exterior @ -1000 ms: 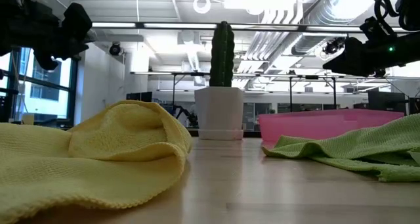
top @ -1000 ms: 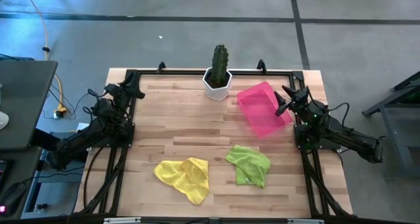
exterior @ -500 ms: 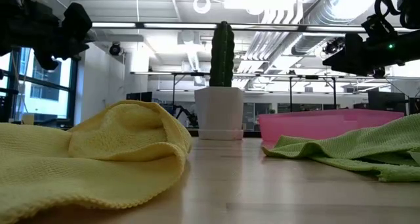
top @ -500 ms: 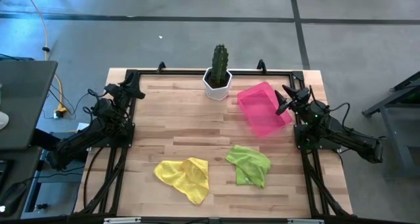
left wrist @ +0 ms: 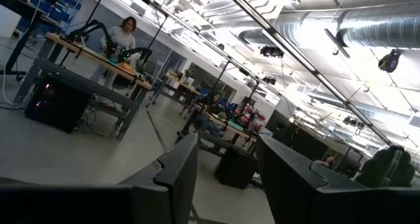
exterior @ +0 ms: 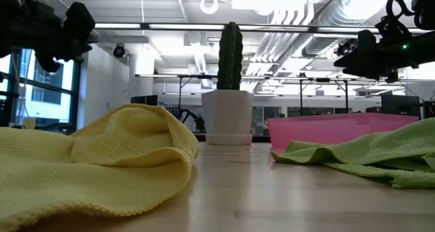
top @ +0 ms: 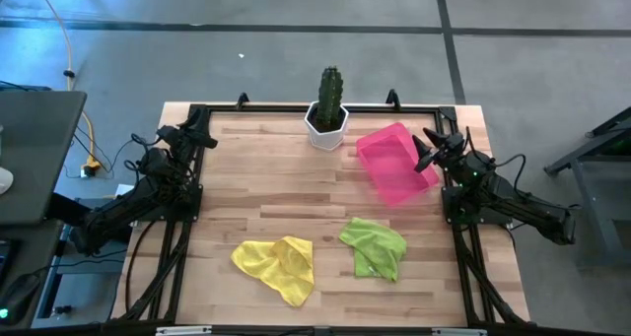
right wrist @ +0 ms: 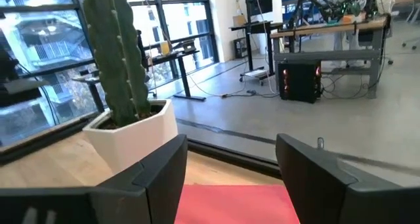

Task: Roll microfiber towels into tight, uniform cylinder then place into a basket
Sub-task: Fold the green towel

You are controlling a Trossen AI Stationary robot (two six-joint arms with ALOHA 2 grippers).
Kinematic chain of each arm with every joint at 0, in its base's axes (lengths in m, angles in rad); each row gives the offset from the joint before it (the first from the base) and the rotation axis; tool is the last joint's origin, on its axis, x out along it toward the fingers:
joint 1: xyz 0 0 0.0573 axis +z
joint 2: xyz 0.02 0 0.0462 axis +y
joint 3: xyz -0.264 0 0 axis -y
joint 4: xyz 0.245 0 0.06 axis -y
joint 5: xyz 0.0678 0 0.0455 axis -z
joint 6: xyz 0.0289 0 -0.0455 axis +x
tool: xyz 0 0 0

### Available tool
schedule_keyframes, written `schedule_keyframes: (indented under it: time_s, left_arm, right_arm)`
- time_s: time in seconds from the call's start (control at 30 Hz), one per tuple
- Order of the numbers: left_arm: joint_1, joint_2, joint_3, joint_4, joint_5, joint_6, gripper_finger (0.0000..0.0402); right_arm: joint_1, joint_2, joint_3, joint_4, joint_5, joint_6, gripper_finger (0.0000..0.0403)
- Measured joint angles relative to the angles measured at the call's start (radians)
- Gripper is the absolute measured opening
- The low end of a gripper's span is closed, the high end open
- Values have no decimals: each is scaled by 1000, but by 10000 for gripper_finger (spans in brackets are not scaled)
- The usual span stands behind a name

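A yellow microfiber towel [top: 275,264] lies crumpled near the table's front edge, left of centre, also in the low view [exterior: 95,160]. A lime green towel [top: 375,246] lies crumpled to its right [exterior: 367,157]. The pink basket [top: 395,164] rests on the table at the far right [exterior: 333,128]. My left gripper [top: 204,138] stands open at the far left, above the table [left wrist: 226,171]. My right gripper [top: 426,151] stands open over the basket's right side [right wrist: 230,165]. Neither touches anything.
A white hexagonal pot with a cactus [top: 328,114] stands at the middle of the far edge, beside the basket. A black frame [top: 315,107] runs along the table's edges. Bare wood lies between the towels and the pot.
My right gripper has rolled a little about its own pointing line while staying in place. The towels, the basket and my left gripper are as before.
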Motion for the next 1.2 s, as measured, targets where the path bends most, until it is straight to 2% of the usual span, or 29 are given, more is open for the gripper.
schedule_keyframes:
  time_s: [0.23,0.37,0.53,0.7,0.77,0.97,1.2]
  left_arm:
    - [0,0,0,0,0,0,145]
    - [0,0,0,3,1,55,145]
    - [0,0,0,101,41,47,145]
    - [-1,0,0,213,253,145,145]
    - [0,0,10,226,303,149,145]
    - [0,47,78,224,333,195,145]
    - [0,212,194,224,417,220,145]
  right_arm:
    - [0,0,0,1,-15,232,226]
    - [0,0,0,27,-8,255,226]
    - [0,0,0,165,-18,210,226]
    - [0,2,0,292,-73,112,226]
    - [0,2,0,318,-85,89,226]
    - [0,2,0,381,-89,53,226]
    - [0,3,0,474,-98,11,226]
